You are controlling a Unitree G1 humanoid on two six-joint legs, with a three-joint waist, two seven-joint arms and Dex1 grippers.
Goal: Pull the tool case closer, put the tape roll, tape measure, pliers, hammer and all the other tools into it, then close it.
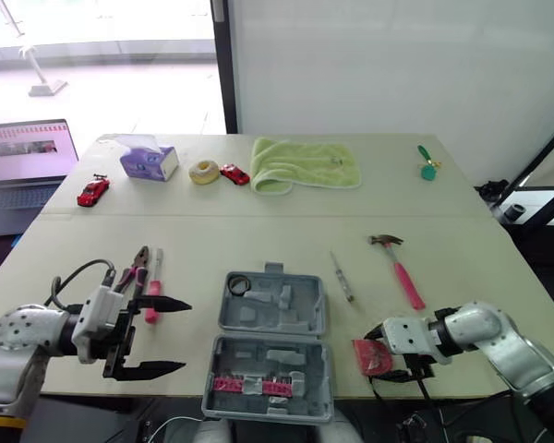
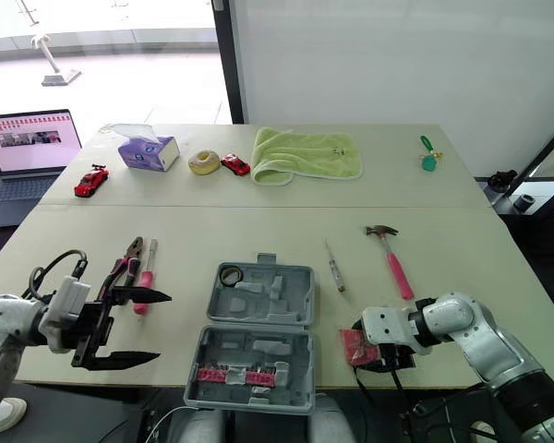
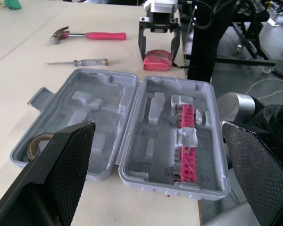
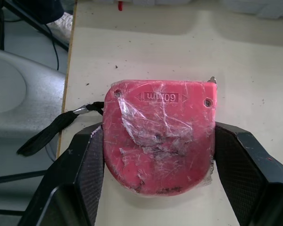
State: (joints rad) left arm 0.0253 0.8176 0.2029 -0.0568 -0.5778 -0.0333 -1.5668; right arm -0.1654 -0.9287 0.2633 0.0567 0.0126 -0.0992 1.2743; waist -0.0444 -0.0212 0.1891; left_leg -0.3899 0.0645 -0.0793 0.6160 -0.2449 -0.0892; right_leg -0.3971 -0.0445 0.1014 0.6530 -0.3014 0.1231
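The right gripper (image 1: pixel 380 356) has its two fingers either side of the tape measure (image 4: pixel 160 132), which lies flat on the table just off the open case (image 1: pixel 268 369). In the right wrist view both pads look pressed to its flanks, so I'd call it gripped, though not lifted. The body fills the whole gap between the fingers, with its rounded end toward the palm. Its black strap (image 4: pixel 52 132) trails past one finger and over the table edge.

From those fingers the case is close by on the robot's left, so this arm is plainly the nearer one for the drop. The left gripper (image 1: pixel 185 336) hangs with its fingers spread wide and empty on the case's far side, and the pliers (image 1: pixel 134 272) lie back behind its fingertips.

The left wrist view looks across the case and shows its moulded hollows, with the tape roll (image 3: pixel 35 143) already in a corner. The hammer (image 3: pixel 92 35) lies beyond the case.
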